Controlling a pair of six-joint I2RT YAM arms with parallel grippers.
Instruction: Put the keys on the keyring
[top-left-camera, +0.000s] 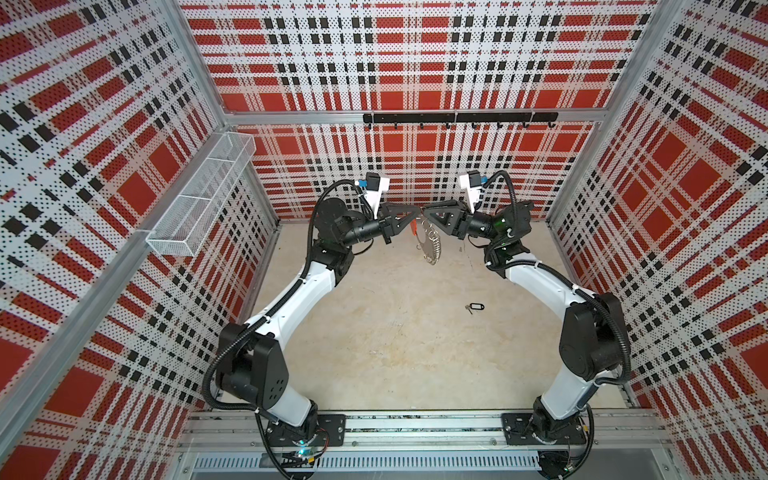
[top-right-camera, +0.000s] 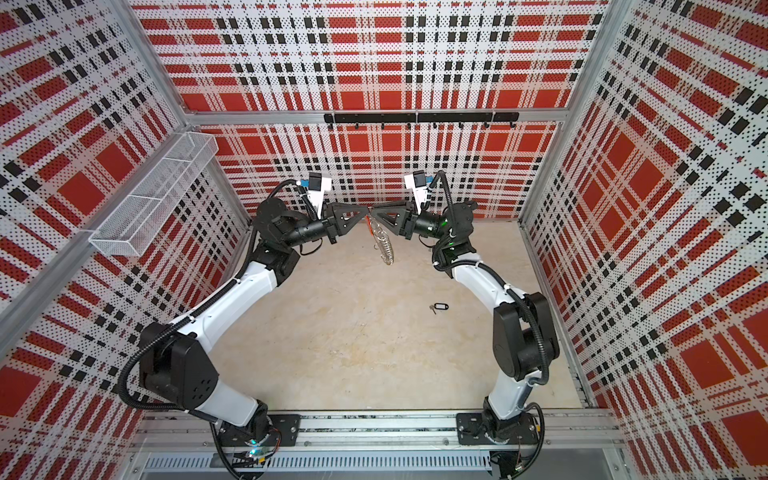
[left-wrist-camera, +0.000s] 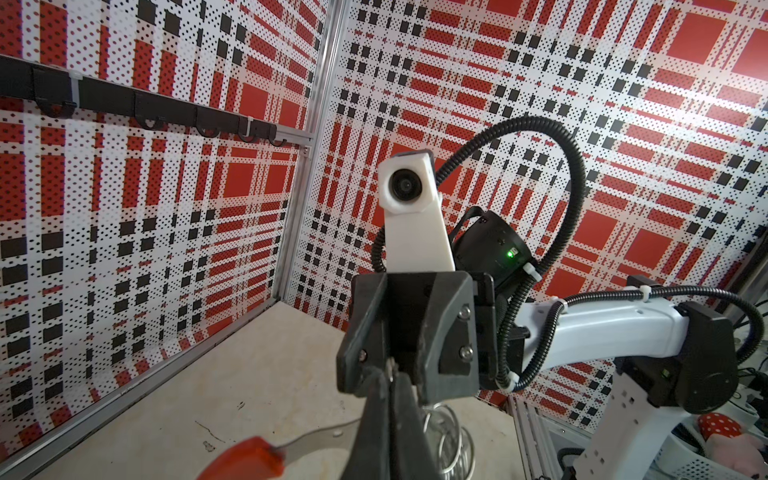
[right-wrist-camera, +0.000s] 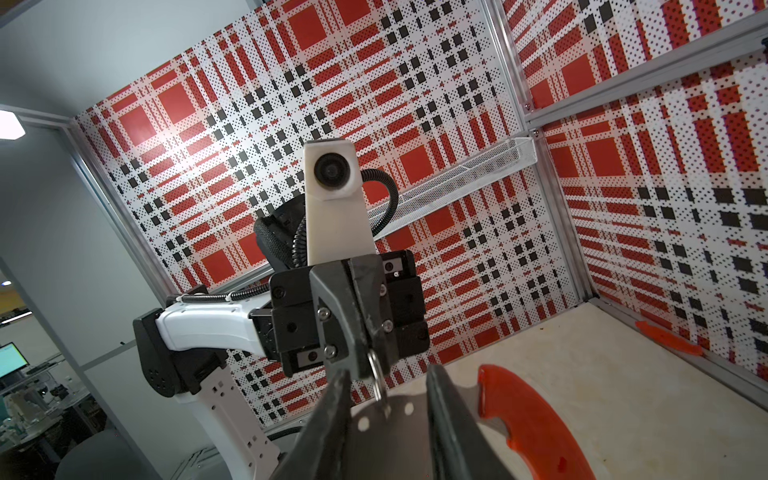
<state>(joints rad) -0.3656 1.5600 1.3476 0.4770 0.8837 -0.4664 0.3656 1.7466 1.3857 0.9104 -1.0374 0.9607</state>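
The keys (top-left-camera: 475, 307) (top-right-camera: 440, 307), a tiny silver key on a black tag, lie on the floor right of centre, far from both grippers. The keyring (top-left-camera: 430, 245) (top-right-camera: 384, 245) hangs in the air from my left gripper (top-left-camera: 419, 209) (left-wrist-camera: 391, 374), which is shut on one of its split rings. The grey band (left-wrist-camera: 316, 440) and red segment (left-wrist-camera: 245, 461) dangle below. My right gripper (top-left-camera: 425, 211) (right-wrist-camera: 386, 374) faces it tip to tip, open. Its fingers stand on either side of the held ring, in front of the band (right-wrist-camera: 390, 432), gripping nothing.
A white mesh basket (top-left-camera: 203, 195) hangs on the left wall. A black hook rail (top-left-camera: 457, 118) runs along the back wall. An orange piece (right-wrist-camera: 669, 338) lies at the foot of a wall. The arms' base rail (top-left-camera: 415, 432) runs along the front.
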